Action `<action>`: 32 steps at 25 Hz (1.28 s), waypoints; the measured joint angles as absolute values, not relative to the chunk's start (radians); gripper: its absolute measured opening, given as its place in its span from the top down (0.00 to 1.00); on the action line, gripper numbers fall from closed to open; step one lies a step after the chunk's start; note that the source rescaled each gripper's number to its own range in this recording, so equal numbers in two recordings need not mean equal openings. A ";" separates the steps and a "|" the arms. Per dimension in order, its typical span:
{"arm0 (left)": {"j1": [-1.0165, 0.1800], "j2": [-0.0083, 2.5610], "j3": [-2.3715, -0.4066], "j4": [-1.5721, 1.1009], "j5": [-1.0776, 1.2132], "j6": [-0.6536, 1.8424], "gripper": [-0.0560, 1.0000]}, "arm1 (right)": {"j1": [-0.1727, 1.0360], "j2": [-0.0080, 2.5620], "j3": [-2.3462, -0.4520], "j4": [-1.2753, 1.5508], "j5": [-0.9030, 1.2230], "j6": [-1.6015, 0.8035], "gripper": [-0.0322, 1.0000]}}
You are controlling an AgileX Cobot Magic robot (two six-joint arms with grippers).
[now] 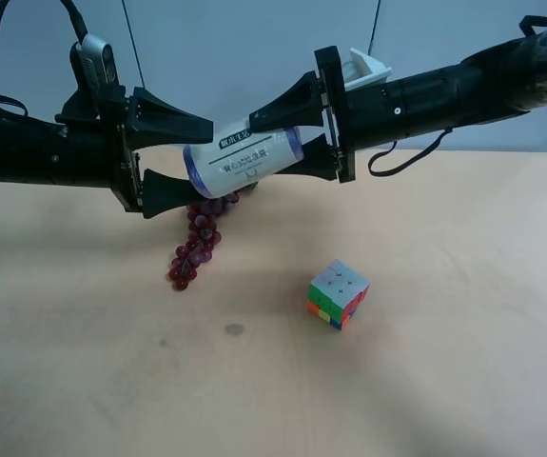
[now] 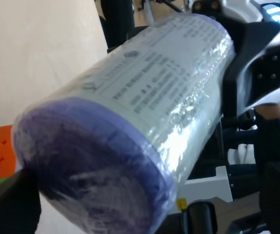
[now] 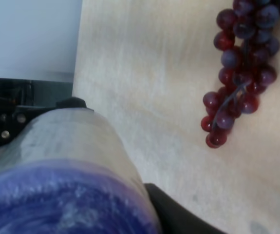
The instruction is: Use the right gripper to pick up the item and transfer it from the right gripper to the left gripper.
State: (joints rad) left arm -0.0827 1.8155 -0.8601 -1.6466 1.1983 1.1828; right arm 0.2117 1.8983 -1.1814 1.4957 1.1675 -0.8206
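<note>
right hand (image 1: 271,148) level, pinching roll of plastic bags at one end, left hand (image 1: 206,160) straddling other end, grip unclear

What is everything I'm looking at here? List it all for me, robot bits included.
roll of plastic bags: one, cream-white with blue-purple ends, in the air between the two tools
grapes: one bunch, dark red-purple, on the table below the roll
cube: one, multicoloured, on the table, apart from the grapes
table: one, pale tan
right tool: one, black with a grey camera on top, clamped on one end of the roll
left tool: one, black with a white wrist block, jaws astride the roll's other end, grip unclear
</note>
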 joint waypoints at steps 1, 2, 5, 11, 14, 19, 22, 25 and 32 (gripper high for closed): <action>-0.083 1.816 -0.860 -1.645 1.195 1.179 0.25 | 0.217 1.898 -1.181 1.496 1.163 -0.826 0.96; -0.083 1.816 -0.860 -1.643 1.193 1.179 0.25 | 0.219 1.898 -1.181 1.496 1.160 -0.830 0.96; -0.083 1.816 -0.860 -1.641 1.192 1.177 0.25 | 0.221 1.898 -1.181 1.497 1.159 -0.835 0.96; -0.083 1.816 -0.860 -1.645 1.192 1.176 0.25 | 0.226 1.898 -1.181 1.529 1.140 -0.835 0.96; -0.083 1.816 -0.860 -1.640 1.192 1.176 0.25 | 0.227 1.898 -1.181 1.533 1.138 -0.835 0.96; -0.083 1.816 -0.860 -1.635 1.174 1.176 0.25 | 0.229 1.898 -1.181 1.549 1.142 -0.837 0.96; -0.083 1.816 -0.860 -1.633 1.163 1.176 0.22 | 0.240 1.898 -1.181 1.571 1.171 -0.836 0.96; -0.083 1.816 -0.860 -1.629 1.155 1.176 0.22 | 0.241 1.899 -1.181 1.570 1.168 -0.836 0.96; -0.083 1.816 -0.860 -1.629 1.158 1.176 0.23 | 0.241 1.899 -1.181 1.564 1.168 -0.836 0.96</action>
State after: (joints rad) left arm -0.0827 1.8164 -0.8601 -1.6292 1.1581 1.1763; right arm 0.2408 1.8991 -1.1814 1.5637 1.1676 -0.8359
